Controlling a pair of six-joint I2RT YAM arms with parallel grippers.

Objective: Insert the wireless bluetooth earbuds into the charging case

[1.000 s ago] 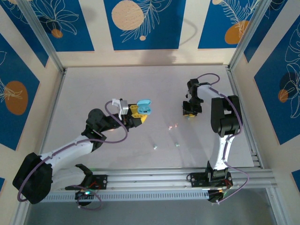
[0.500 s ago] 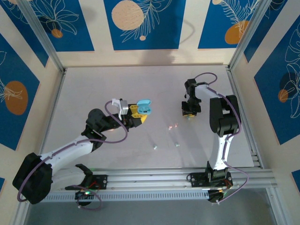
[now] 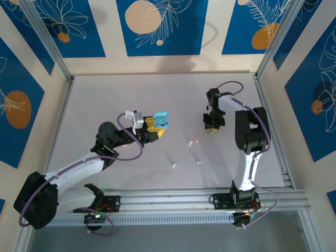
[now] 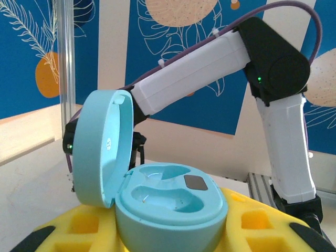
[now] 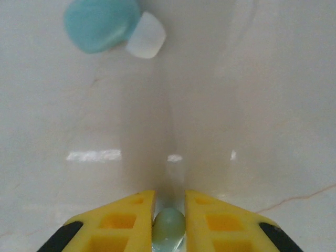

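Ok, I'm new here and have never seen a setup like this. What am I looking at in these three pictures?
These are two robot arms bolted at the near edge of a white table. Each ends in a two-finger gripper with yellow pads. The wide picture comes from a fixed camera above and behind the arms. The other two come from small cameras on the wrists, looking out past each arm's own fingers.

The left gripper holds an open teal charging case with its lid tipped back, and both wells look empty. The right gripper is pinched shut on a small mint earbud, low over the table. A teal earbud with a white tip lies ahead of it. Nearer the arm bases lie one tiny pale bud and a second tiny bud.
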